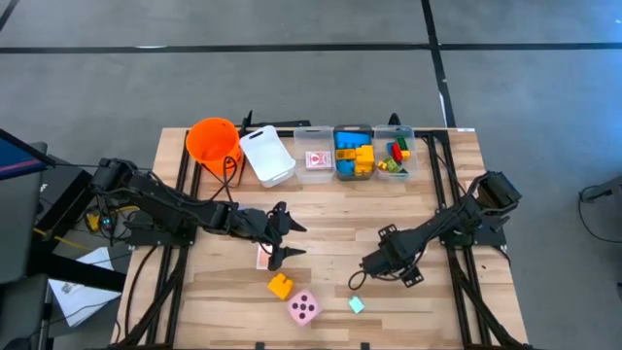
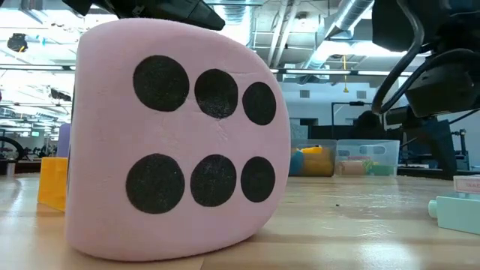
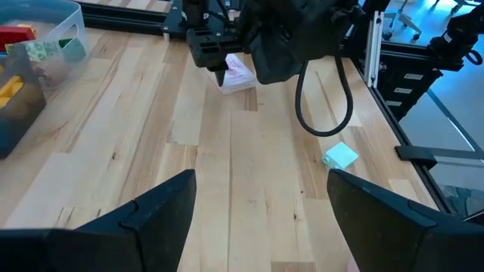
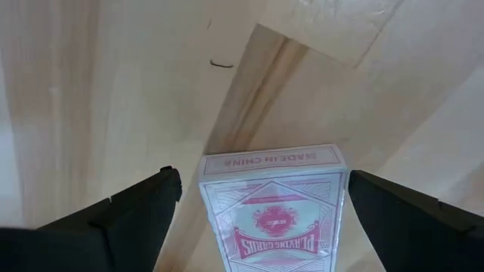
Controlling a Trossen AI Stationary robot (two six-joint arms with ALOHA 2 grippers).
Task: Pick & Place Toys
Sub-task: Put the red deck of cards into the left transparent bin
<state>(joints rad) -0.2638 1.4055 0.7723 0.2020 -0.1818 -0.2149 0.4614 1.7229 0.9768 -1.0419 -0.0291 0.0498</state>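
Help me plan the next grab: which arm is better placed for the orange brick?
Left. Its open pincer hangs just beside the orange brick; the right pincer is farther off, straddling a card pack.

Bare table front right; pink die front centre

pink die hiding table, card pack cut off

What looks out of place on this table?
The white bin sits skewed, turned at an angle and out of line with the three clear bins that stand in a straight row beside it.
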